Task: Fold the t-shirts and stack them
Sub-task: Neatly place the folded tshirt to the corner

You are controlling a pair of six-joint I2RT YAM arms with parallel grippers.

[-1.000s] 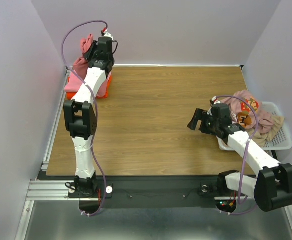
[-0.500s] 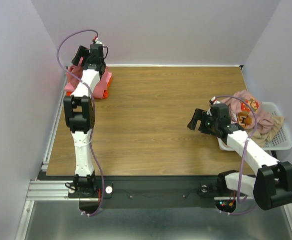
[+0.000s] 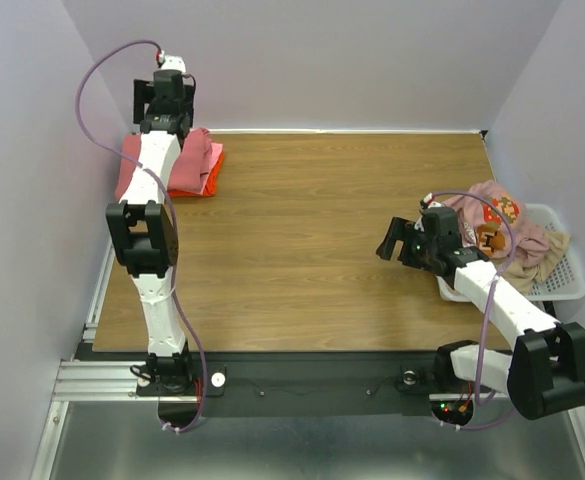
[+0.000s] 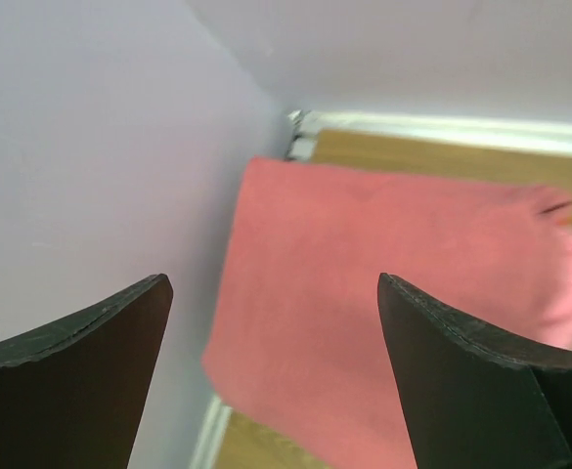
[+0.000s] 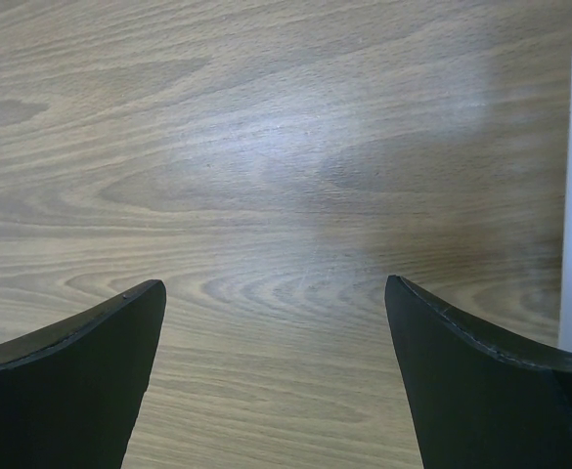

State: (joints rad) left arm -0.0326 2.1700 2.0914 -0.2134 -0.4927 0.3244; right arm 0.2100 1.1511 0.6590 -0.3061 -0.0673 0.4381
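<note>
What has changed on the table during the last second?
The left gripper let go of the rose-red shirt, opened wide and drew back toward the far wall. The shirt now lies flat on the stack in the far left corner. The right gripper, open above the table, and the basket stayed as they were.

The counter [image 3: 322, 240] is smooth wood-grain board with a faint sheen. At its far left corner the folded shirts [image 3: 197, 160] are soft matt cloth, and the rose-red shirt [image 4: 393, 322] on top looks finely napped. At the counter's right edge a basket [image 3: 564, 288] of white plastic mesh holds crumpled shirts [image 3: 517, 240], also matt cloth. The fingers [image 4: 70, 381] of the left pincer [image 4: 273, 281] are matt black.
</note>
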